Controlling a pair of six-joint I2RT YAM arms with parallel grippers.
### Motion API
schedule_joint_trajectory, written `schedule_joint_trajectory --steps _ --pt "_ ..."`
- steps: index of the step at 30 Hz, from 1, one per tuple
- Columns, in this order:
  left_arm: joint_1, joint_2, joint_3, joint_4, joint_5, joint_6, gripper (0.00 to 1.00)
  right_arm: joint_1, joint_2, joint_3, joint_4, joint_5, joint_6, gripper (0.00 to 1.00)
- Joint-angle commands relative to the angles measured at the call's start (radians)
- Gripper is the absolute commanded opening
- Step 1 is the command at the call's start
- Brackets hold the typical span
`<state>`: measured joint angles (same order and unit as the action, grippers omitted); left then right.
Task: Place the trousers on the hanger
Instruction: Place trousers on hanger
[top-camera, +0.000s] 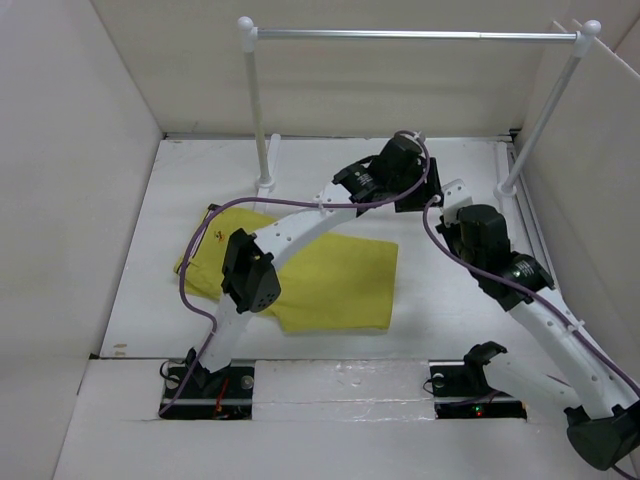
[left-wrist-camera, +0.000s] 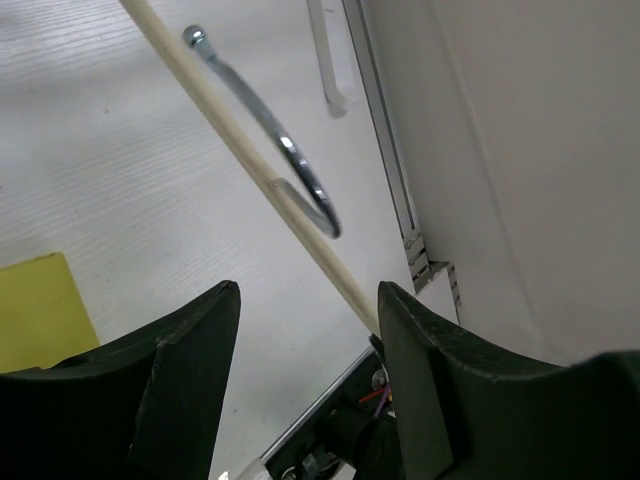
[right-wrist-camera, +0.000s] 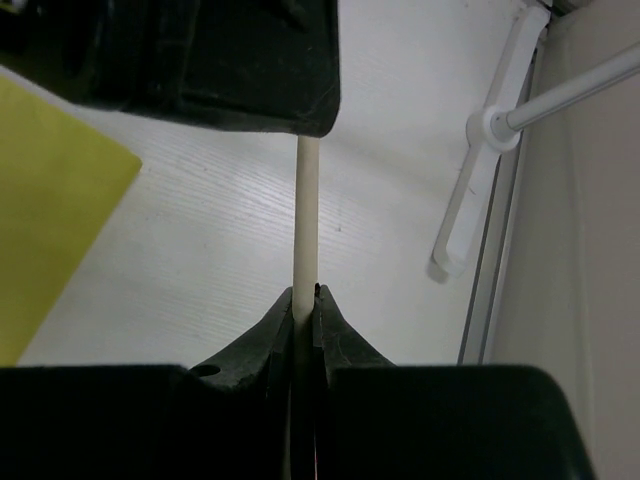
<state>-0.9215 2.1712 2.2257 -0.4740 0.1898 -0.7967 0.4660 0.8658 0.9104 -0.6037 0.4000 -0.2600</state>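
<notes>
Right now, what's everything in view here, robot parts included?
trousers: one, mustard yellow, flat on the table, left of centre.
hanger: one, cream with metal hook, right of the trousers.
rail: one, silver on white posts, across the back.
table: one, white, walled by pale panels.
left arm, right arm: white and black, bases at near edge.
left gripper: one, black, open beside the hanger.
right gripper: one, black, shut on the hanger.

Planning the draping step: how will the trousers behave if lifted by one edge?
The trousers lie flat and folded, so probably floppy: a lifted edge should sag. They look thin, likely light. On the smooth table they may slide.
</notes>
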Motion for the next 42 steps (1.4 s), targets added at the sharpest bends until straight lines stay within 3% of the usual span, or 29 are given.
schedule_joint_trajectory --steps 1,14,17,18,19,20,21,24,27,29,31,32,34,35,36,38,39,40,41,42 --pt "-0.004 -0.047 -0.014 -0.015 -0.010 0.014 0.54 0.006 -0.013 0.056 0.054 0.033 -0.018 0.00" --pt "-0.004 0.027 -0.003 0.074 0.042 -0.062 0.46 0.108 -0.080 -0.036 0.090 0.013 0.048 0.00" --pt "-0.004 0.021 -0.043 0.086 0.046 -0.070 0.27 0.108 -0.086 -0.047 0.079 0.022 0.056 0.00" --pt "-0.004 0.000 -0.060 0.097 0.039 -0.073 0.09 0.108 -0.086 -0.044 0.068 0.022 0.056 0.00" --pt "-0.004 -0.008 -0.079 0.116 0.036 -0.078 0.00 0.108 -0.083 -0.041 0.059 0.025 0.056 0.00" --pt "-0.004 -0.016 -0.099 0.117 0.034 -0.079 0.00 0.108 -0.083 -0.035 0.045 0.023 0.057 0.03" --pt "-0.004 -0.030 -0.107 0.118 0.031 -0.079 0.00 0.118 -0.088 -0.027 0.010 0.023 0.065 0.26" --pt "-0.004 -0.072 -0.207 0.167 0.062 -0.064 0.00 0.109 -0.109 0.004 -0.062 -0.057 0.056 0.71" --pt "-0.004 -0.224 -0.455 0.320 0.080 -0.093 0.00 0.086 -0.126 0.044 -0.151 -0.195 0.033 0.81" --pt "-0.004 -0.286 -0.635 0.432 0.079 -0.122 0.00 0.072 -0.143 0.050 -0.180 -0.257 0.033 0.82" --pt "-0.004 -0.355 -0.780 0.533 0.076 -0.140 0.00 0.051 -0.181 0.033 -0.180 -0.337 0.042 0.77" --pt "-0.004 -0.375 -0.826 0.561 0.073 -0.148 0.00 0.051 -0.194 -0.005 -0.170 -0.358 0.056 0.69" --pt "-0.013 -0.433 -0.991 0.697 0.063 -0.182 0.00 0.030 -0.230 -0.106 -0.057 -0.464 0.114 0.12" --pt "-0.013 -0.433 -0.992 0.698 0.066 -0.188 0.00 0.030 -0.231 -0.138 -0.056 -0.502 0.126 0.12" --pt "-0.013 -0.439 -1.018 0.722 0.071 -0.188 0.00 0.014 -0.228 -0.169 0.014 -0.538 0.137 0.00" --pt "-0.023 -0.435 -1.066 0.745 0.069 -0.182 0.00 -0.009 -0.211 -0.206 0.064 -0.599 0.154 0.00" --pt "-0.034 -0.435 -1.083 0.758 0.066 -0.179 0.00 -0.009 -0.205 -0.215 0.064 -0.596 0.156 0.10" --pt "-0.046 -0.438 -1.127 0.784 0.053 -0.180 0.00 -0.021 -0.203 -0.223 0.094 -0.613 0.150 0.36" --pt "-0.046 -0.438 -1.127 0.784 0.043 -0.180 0.00 -0.021 -0.202 -0.223 0.094 -0.637 0.137 0.37" --pt "-0.046 -0.436 -1.138 0.784 0.042 -0.182 0.00 -0.035 -0.200 -0.214 0.119 -0.668 0.122 0.61"
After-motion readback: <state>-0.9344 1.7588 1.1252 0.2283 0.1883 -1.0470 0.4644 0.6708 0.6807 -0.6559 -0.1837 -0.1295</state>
